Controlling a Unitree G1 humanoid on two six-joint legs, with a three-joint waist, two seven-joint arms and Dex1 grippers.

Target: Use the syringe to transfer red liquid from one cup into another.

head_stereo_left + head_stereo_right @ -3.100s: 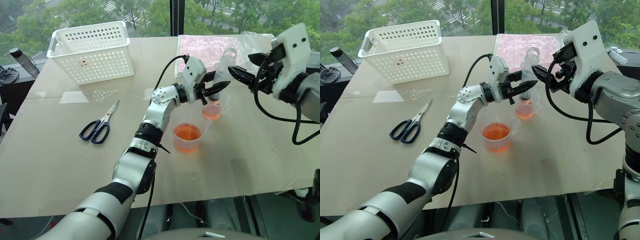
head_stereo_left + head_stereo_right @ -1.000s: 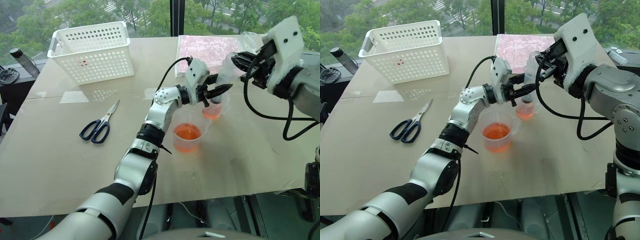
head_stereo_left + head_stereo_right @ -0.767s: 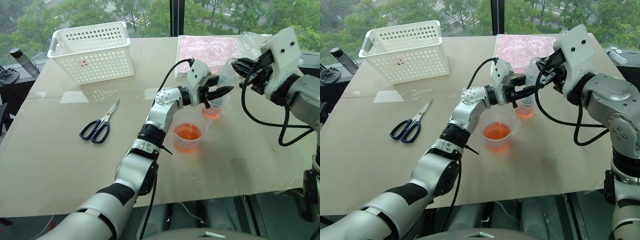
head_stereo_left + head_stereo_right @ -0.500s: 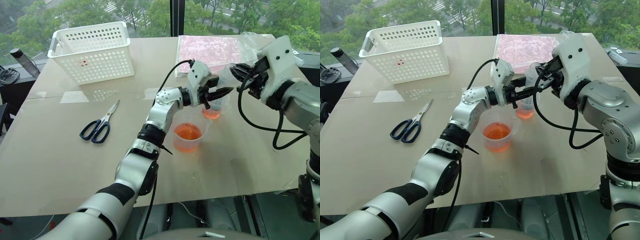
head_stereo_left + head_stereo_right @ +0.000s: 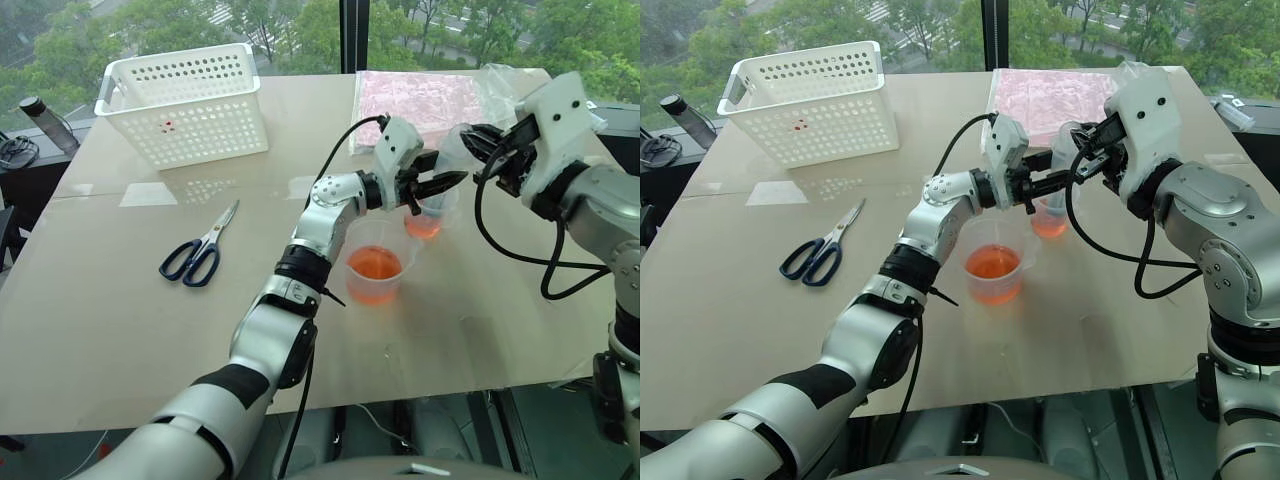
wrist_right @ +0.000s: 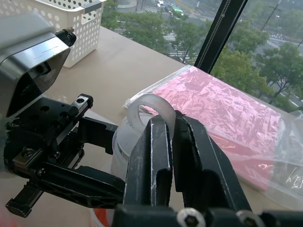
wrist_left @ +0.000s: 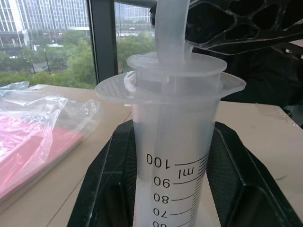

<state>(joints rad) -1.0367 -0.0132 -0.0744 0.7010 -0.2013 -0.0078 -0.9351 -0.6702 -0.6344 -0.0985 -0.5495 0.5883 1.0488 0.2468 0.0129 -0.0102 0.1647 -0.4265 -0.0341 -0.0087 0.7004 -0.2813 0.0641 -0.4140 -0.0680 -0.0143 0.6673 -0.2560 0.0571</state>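
I hold the syringe [image 7: 173,156] upright in my left tool [image 5: 432,184], whose two black fingers are clenched around the clear barrel just under its flange. The barrel's long axis runs straight up and down, dark tip lowered into the smaller beaker [image 5: 426,218], pale plunger rising out of the top. That smaller beaker stands on the surface just behind and to the right of the larger beaker [image 5: 376,265], and both carry red liquid [image 5: 374,266]; the larger one holds the greater share.

My right tool [image 6: 163,135] comes in from the right at about the same height, fingers pressed together with the ring at the plunger's top [image 6: 150,108] pinched between their tips. So the two tools sit stacked along one line: the left steadies the barrel, the right has the plunger end directly above it.

That vertical line is what the next move turns on. As I judge it, any push or pull by my right arm has to travel straight along the barrel's axis; a sideways pull would tilt the syringe against the left grip and could tip the narrow beaker beneath. How much liquid sits inside the barrel I cannot tell from here.

Off to the left lie the scissors [image 5: 199,251] and the white basket [image 5: 185,100], well apart from the work. A pink packet in clear wrap [image 5: 415,97] lies behind the beakers.
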